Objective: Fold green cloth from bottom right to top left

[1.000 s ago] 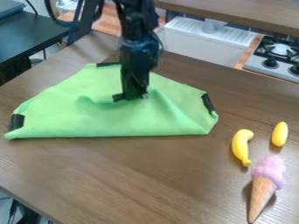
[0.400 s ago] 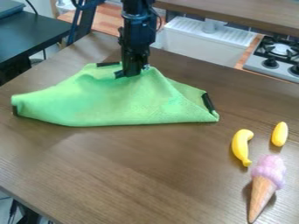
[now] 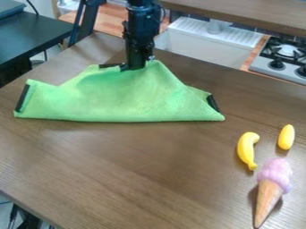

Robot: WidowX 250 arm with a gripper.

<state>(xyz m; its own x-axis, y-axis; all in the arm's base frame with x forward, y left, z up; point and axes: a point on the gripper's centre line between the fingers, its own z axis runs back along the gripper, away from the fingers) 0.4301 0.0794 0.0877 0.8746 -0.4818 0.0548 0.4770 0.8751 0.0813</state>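
At the top edge of the green cloth, left of centre, my black gripper (image 3: pixel 136 68) points down, shut on a pinched part of the fabric. The green cloth (image 3: pixel 122 99) lies across the upper left of the table, its near edge a nearly straight fold. Its fabric rises into a peak at the gripper. Dark strips mark the cloth's left end, its right end and a spot just left of the gripper. What lies beneath the upper layer is hidden.
A yellow banana (image 3: pixel 246 150), a smaller yellow object (image 3: pixel 286 137) and a toy ice cream cone (image 3: pixel 272 188) lie at the right of the brown table (image 3: pixel 143 174). Behind it stand a white sink (image 3: pixel 209 42) and a stove (image 3: pixel 284 56); a dark table is at upper left.
The gripper has moved up the view, away from the near edge, pulling cloth with it. The cloth's near edge has shifted the same way, and its left end has turned to show the dark strip.
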